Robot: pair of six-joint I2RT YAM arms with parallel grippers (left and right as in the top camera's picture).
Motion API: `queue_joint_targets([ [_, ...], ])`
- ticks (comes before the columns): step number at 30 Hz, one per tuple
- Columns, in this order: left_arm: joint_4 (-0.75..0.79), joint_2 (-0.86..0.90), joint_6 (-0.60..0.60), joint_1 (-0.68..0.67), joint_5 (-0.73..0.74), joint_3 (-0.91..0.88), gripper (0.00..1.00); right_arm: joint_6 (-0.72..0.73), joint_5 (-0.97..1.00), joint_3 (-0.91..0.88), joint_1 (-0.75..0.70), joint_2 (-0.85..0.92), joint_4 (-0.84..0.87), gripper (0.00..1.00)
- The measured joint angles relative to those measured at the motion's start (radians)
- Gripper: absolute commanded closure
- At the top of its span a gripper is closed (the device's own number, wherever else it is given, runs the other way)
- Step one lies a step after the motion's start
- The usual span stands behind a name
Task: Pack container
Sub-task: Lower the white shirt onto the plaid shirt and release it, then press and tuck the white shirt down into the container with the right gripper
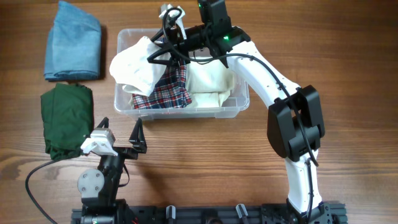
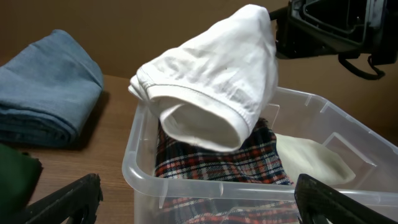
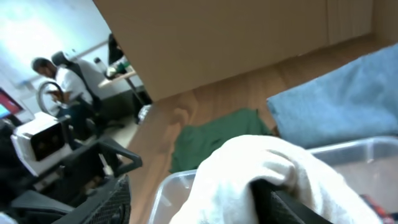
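The right hand (image 3: 202, 199) is seen with jaws parted, the white cloth (image 1: 140, 65) draped over one finger (image 3: 292, 205), directly above the left end of the container (image 1: 244, 104), whose long axis runs across the desk (image 1: 323, 37); the left hand (image 1: 119, 129) is spread wide before it.

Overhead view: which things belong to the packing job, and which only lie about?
Job: container, white cloth, plaid cloth, cream cloth, right gripper; probably also blue cloth, green cloth.
Lying about: black cable, open left gripper.
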Motion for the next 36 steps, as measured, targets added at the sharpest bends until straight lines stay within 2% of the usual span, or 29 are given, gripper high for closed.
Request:
queue_joint_targets([
  [8,0.000,0.000,0.000,0.000,0.000,0.000,0.00,0.146,-0.016,0.002,0.000,0.000,-0.215,0.49],
  [15,0.000,0.000,0.000,0.000,0.000,0.000,0.00,0.179,0.191,0.006,0.001,0.000,-0.536,0.54],
  [18,0.000,0.000,0.000,0.000,0.000,0.000,0.00,0.189,0.305,0.006,0.002,-0.011,-0.653,0.53],
  [20,0.000,0.000,0.000,0.000,0.000,0.000,0.00,0.203,0.403,0.006,0.003,-0.026,-0.715,0.48],
  [25,0.000,0.000,0.000,0.000,0.000,0.000,0.00,0.255,0.586,0.006,0.005,-0.106,-0.760,0.35],
  [30,0.000,0.000,0.000,0.000,0.000,0.000,0.00,0.268,0.749,0.006,0.017,-0.144,-0.777,0.30],
  [36,0.000,0.000,0.000,0.000,0.000,0.000,0.00,0.240,1.009,0.006,0.114,-0.144,-0.731,0.30],
])
